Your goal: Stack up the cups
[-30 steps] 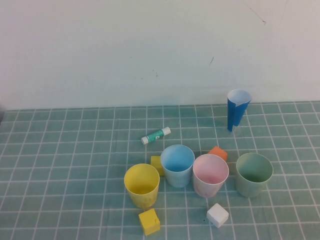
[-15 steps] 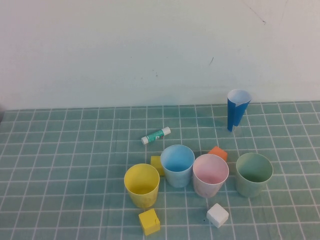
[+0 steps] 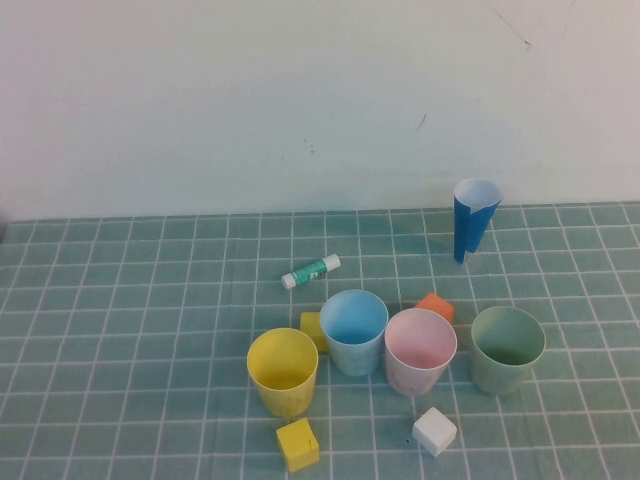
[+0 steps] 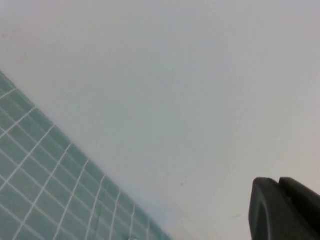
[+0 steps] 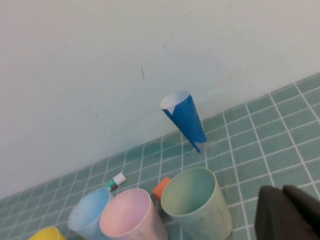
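Observation:
Four cups stand upright and apart in a row on the green grid mat: yellow (image 3: 283,372), light blue (image 3: 354,330), pink (image 3: 421,350) and pale green (image 3: 508,348). No arm shows in the high view. In the right wrist view my right gripper (image 5: 282,190) is shut and empty, beside and above the pale green cup (image 5: 197,205); the pink cup (image 5: 131,215), the blue cup (image 5: 90,216) and the yellow cup's rim (image 5: 47,234) also show. My left gripper (image 4: 278,182) is shut and empty, facing the white wall; no cup shows there.
A blue-and-white paper cone (image 3: 472,218) stands behind the cups by the wall. A glue stick (image 3: 311,270) lies behind the blue cup. Around the cups lie a yellow cube (image 3: 298,443), a white cube (image 3: 434,431), an orange cube (image 3: 435,305) and a second yellow cube (image 3: 314,328).

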### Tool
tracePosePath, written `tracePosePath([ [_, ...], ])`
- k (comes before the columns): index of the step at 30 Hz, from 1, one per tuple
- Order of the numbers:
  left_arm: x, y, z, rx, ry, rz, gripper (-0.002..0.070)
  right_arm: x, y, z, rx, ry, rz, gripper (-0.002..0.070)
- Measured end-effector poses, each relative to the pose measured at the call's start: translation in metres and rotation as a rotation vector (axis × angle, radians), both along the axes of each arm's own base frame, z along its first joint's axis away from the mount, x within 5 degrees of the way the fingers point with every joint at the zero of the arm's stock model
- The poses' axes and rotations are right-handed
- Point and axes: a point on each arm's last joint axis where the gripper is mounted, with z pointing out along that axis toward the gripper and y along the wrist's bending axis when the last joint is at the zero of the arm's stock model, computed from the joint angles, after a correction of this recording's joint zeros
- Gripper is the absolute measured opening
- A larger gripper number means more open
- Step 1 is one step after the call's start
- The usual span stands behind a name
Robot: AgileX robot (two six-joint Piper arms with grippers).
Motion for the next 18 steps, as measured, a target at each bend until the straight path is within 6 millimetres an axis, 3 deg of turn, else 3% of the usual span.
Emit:
tracePosePath([
  [2,-0.001,-0.003,0.002,0.059,0.026,-0.031,-0.0003,0.000,0.001,-0.001,-0.035,0.008,0.020,-0.0001],
  [4,-0.003,-0.008,0.017,0.185,0.047,-0.075,-0.0003,-0.001,0.002,-0.002,-0.046,0.013,0.032,-0.0001],
  [8,0.001,-0.015,0.078,0.541,0.161,-0.167,-0.0003,-0.001,0.003,-0.003,-0.056,0.019,0.042,-0.0001],
  [12,0.029,-0.019,0.112,0.767,0.419,-0.343,-0.0003,-0.001,0.003,-0.003,-0.065,0.019,0.046,-0.0001],
  [18,0.096,-0.026,0.126,0.937,0.656,-0.622,-0.0003,-0.001,0.004,-0.003,-0.065,0.025,0.054,-0.0001],
])
